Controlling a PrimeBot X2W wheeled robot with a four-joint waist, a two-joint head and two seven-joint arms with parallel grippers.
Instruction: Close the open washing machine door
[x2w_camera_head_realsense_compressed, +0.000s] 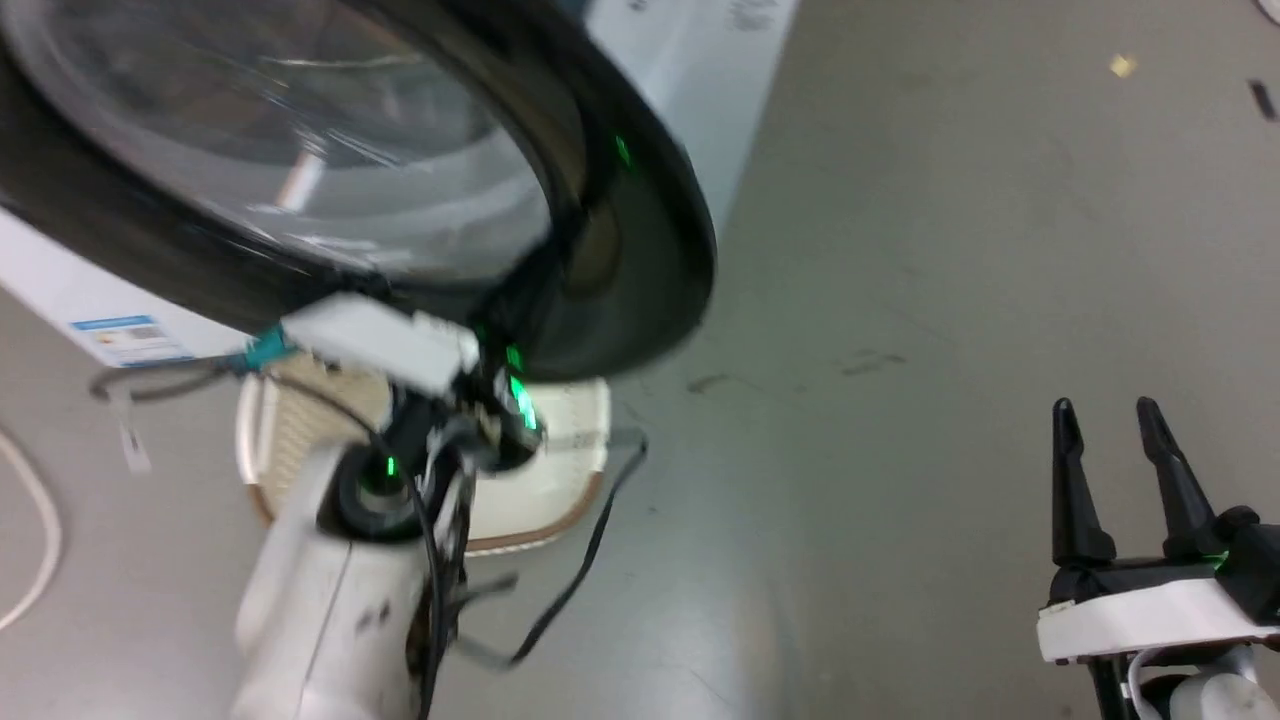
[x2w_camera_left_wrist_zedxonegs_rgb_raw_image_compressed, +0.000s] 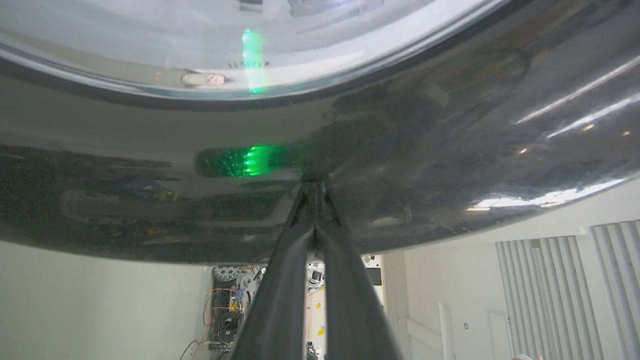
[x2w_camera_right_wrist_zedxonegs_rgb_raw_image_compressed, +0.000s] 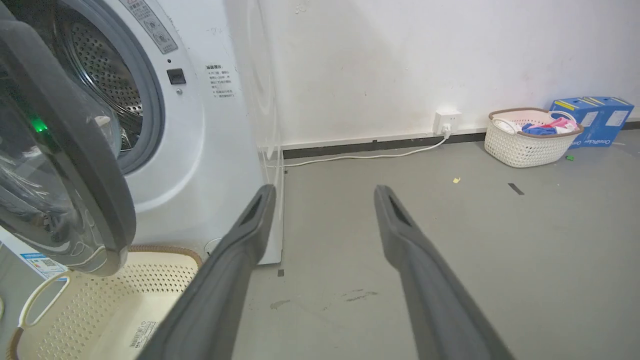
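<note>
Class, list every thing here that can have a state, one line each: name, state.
washing machine door: open, standing clear of the drum.
left gripper: shut, tips against the door.
right gripper: open, empty.
near basket: looks empty.
far basket: holding clothes.

A laundry room — front-loading washer (x2w_camera_right_wrist_zedxonegs_rgb_raw_image_compressed: 210, 150), basket of clothes (x2w_camera_right_wrist_zedxonegs_rgb_raw_image_compressed: 520, 150), bare grey floor (x2w_camera_right_wrist_zedxonegs_rgb_raw_image_compressed: 500, 240).

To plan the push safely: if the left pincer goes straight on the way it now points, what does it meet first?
The washing machine door. The shut left pincer points straight at its glossy black rim, and the tips seem to touch it, though the exact contact is hard to judge.
</note>
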